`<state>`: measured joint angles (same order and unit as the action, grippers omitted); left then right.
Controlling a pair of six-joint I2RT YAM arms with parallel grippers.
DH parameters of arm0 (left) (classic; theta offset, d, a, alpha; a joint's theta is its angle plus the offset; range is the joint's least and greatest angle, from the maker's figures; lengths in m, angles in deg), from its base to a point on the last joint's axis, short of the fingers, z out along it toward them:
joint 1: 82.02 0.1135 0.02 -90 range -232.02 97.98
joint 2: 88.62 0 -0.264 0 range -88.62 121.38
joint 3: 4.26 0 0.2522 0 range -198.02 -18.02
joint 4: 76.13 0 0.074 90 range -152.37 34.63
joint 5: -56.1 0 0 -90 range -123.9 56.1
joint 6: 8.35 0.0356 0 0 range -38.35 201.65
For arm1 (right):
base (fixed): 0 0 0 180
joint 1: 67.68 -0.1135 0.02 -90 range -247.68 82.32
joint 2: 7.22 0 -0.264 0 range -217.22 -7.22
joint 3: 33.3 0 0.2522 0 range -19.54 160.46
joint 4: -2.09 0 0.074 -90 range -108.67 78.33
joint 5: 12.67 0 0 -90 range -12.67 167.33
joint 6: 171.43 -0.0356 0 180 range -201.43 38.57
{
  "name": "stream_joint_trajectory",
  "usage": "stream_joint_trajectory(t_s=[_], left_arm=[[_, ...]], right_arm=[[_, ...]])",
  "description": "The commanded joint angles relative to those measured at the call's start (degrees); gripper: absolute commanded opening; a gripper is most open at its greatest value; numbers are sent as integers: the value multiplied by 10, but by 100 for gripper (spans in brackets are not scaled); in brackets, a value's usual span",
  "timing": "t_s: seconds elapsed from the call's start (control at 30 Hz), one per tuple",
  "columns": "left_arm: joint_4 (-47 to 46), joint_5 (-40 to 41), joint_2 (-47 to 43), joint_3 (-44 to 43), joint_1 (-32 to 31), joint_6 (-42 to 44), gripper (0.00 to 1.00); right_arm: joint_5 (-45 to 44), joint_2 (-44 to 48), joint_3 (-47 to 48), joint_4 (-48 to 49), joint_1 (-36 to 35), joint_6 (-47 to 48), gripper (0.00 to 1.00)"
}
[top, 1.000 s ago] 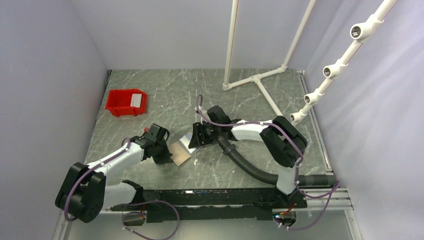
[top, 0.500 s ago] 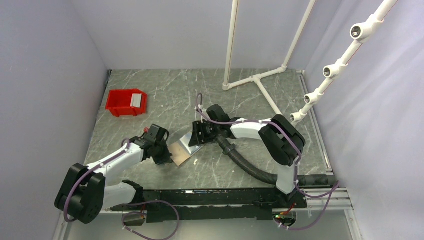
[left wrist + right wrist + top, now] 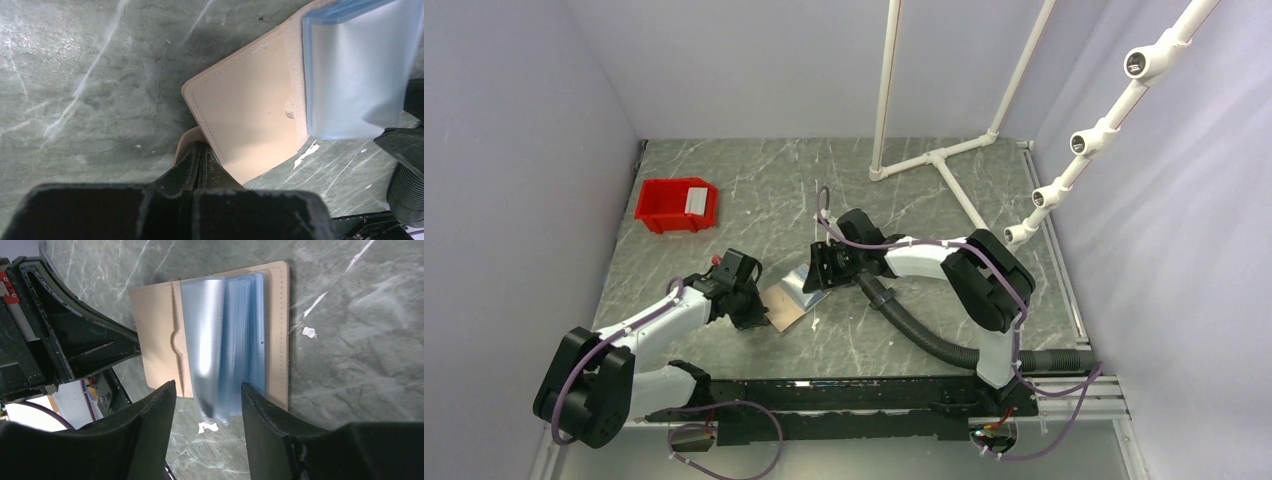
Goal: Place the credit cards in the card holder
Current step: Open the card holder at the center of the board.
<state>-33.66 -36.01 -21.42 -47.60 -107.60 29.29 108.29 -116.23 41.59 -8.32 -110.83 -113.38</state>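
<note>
A flat tan leather card holder (image 3: 779, 302) lies open on the grey-green marbled table (image 3: 754, 185). It sits a little left of the middle and nearer the near edge than the far one. Its inside faces up, showing a stitched tan pocket panel and a stack of clear bluish plastic sleeves (image 3: 235, 340) fixed along the fold.

The left end effector (image 3: 758, 316) comes in low from the near-left side. In the left wrist view its black fingers are pressed together on the near edge of the card holder (image 3: 245, 115), pinching the tan flap there (image 3: 197, 152).

The right end effector (image 3: 817, 279) reaches in from the right side of the table. It is spread wide (image 3: 207, 390) with one finger on either side of the sleeves. One sleeve (image 3: 355, 75) curves up off the stack between the fingers, and neither finger visibly touches it.

A red plastic bin (image 3: 667, 207) stands well apart, near the far-left corner of the table. A whitish-grey flat card (image 3: 695, 200) stands in its right part.

A white pipe frame (image 3: 936, 157) stands by the far edge, right of the middle.
</note>
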Motion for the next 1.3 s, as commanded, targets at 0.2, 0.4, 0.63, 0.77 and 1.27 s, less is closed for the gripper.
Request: stream_joint_trajectory(t_s=[0.2,0.4,0.63,0.77,1.27], left_arm=[[-14,-4,2,9,1,-7,0],[-15,-6,1,10,1,-6,0],[-20,-8,1,15,1,-8,0],[-14,-9,-1,12,1,-7,0],[-11,-8,-11,17,1,-9,0]], right_arm=[[-47,39,16,-22,-25,27,55],[-104,75,26,-85,-26,61,62],[-95,91,26,-88,-26,58,67],[-70,72,17,-62,-18,43,66],[-22,33,11,-10,-14,17,55]])
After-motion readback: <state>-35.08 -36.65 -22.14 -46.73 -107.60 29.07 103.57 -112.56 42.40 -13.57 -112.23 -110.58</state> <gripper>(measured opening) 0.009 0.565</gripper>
